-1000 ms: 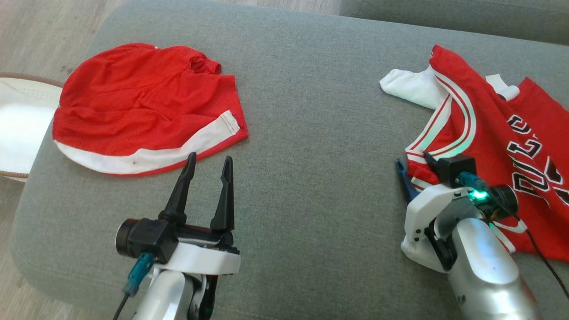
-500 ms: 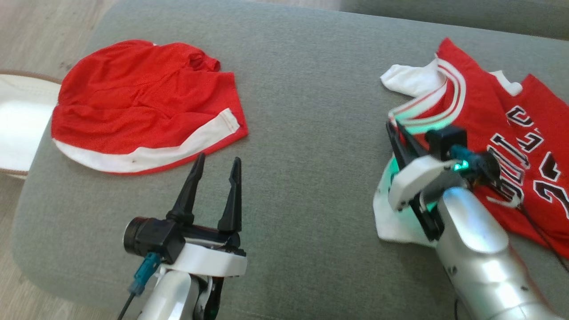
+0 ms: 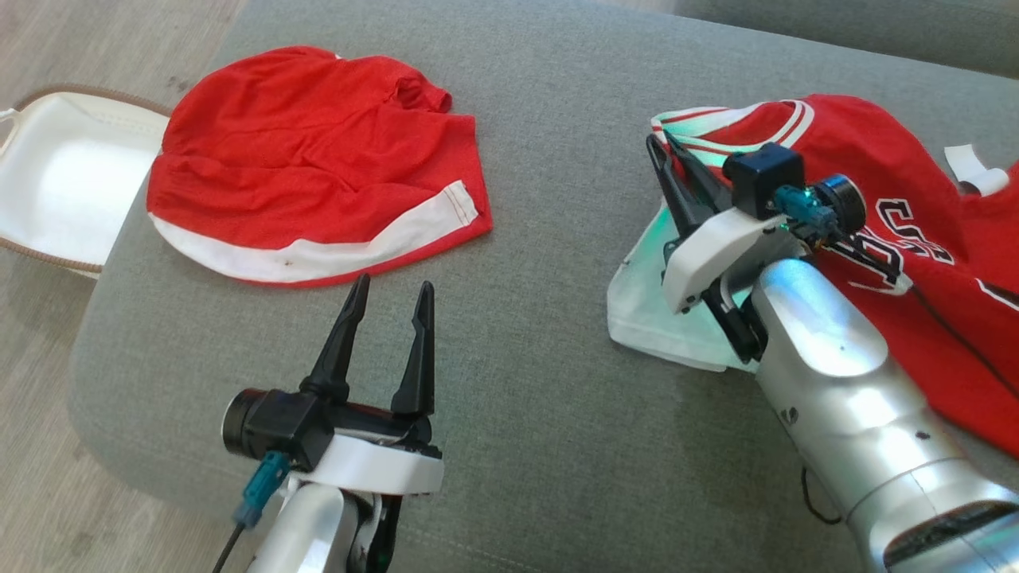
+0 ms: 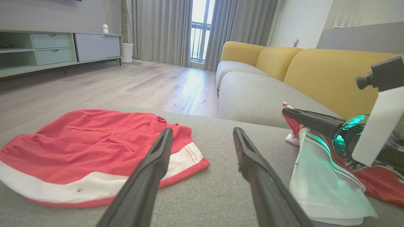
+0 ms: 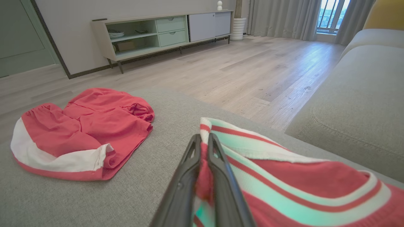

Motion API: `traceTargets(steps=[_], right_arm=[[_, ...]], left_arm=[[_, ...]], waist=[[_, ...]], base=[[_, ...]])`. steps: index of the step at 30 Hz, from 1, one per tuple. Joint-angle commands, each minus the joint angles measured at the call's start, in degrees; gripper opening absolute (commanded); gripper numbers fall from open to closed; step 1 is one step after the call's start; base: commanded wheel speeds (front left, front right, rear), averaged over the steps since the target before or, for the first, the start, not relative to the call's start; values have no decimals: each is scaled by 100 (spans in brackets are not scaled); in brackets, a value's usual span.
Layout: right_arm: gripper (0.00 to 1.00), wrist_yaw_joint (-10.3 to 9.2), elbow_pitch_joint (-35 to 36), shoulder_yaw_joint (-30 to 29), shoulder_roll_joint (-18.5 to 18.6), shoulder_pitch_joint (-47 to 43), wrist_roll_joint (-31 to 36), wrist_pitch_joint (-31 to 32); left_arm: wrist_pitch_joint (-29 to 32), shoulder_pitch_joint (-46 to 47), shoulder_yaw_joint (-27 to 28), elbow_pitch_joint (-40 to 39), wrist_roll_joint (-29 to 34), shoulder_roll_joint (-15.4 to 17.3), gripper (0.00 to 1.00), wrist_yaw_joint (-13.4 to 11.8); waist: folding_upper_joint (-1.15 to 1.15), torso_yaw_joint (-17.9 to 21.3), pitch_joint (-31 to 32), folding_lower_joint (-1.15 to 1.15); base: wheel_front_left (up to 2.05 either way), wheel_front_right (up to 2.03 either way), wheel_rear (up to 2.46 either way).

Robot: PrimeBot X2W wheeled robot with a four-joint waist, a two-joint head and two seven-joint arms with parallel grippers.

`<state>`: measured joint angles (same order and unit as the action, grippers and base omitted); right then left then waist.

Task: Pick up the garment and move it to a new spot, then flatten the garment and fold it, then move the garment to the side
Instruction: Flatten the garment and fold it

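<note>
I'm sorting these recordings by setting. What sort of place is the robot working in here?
Most likely a home living room: a yellow-backed sofa, a low media cabinet with drawers along the wall, and floor-length grey curtains, all over a wood floor.

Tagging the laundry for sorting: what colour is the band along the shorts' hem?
The band is white, on red shorts; the head view shows it best.

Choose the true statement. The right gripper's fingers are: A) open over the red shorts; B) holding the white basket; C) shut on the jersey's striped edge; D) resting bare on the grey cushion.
C: the right gripper pinches the jersey at its striped trim, fingers together.
</note>
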<state>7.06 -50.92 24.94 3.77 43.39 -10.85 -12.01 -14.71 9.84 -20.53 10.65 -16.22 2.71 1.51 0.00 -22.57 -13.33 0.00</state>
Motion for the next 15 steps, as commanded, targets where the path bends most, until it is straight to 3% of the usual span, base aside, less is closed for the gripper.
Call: traceTargets(steps=[1,6,15], right_arm=[[100,43,65,145,-90,185,-45,-87],[100,43,-14,302,-90,213,-225,-151],[100,43,66,603,-90,-39,-539,-148]], left_arm=[[-29,206,153,-188,-42,17,100,-39],[-29,187,243,-181,-23,17,100,-68],[-29,181,501,-218,113,17,100,-18]], waist=[[0,0,-5,0],[0,160,28,0],[0,859,309,0]], base=[[0,0,0],[0,0,0],[0,0,0]])
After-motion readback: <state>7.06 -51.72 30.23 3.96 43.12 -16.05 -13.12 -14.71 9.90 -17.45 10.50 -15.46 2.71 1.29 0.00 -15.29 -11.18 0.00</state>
